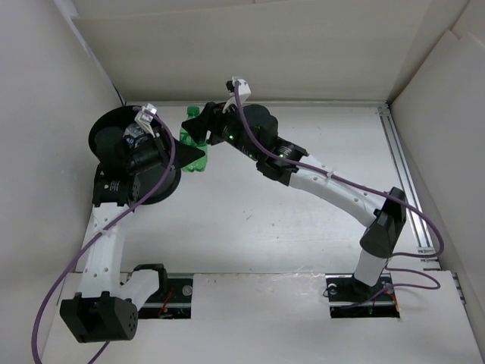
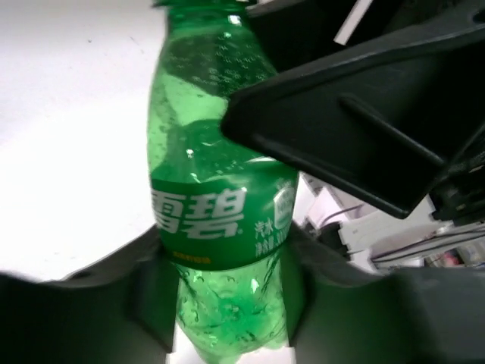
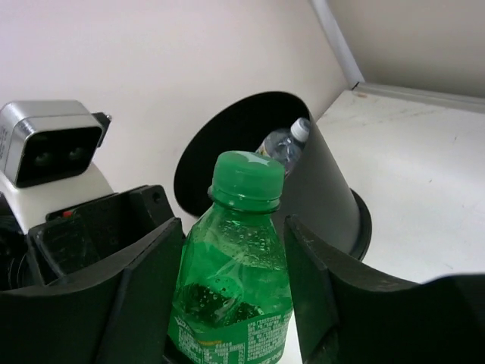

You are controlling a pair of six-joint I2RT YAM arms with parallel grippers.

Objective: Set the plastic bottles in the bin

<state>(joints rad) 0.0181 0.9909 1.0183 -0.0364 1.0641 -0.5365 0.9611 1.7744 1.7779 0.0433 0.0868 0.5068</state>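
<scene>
The green bottle (image 1: 198, 159) hangs in the air just right of the bin (image 1: 102, 129), a round black bucket. My left gripper (image 1: 188, 152) is shut on its lower half, with the fingers (image 2: 144, 296) pressed against both sides below the label (image 2: 220, 220). My right gripper (image 1: 204, 129) is opening around its upper half, below the green cap (image 3: 246, 178). The bottle (image 3: 235, 288) fills the gap between the right fingers (image 3: 148, 296). A clear bottle with a white cap (image 3: 282, 144) lies inside the bin (image 3: 326, 189). The other bottles are out of view.
White walls close in the table on the left, back and right. A metal rail (image 1: 409, 182) runs along the right side. Both arms reach to the back left, and the left wrist camera (image 3: 49, 155) sits close to my right gripper.
</scene>
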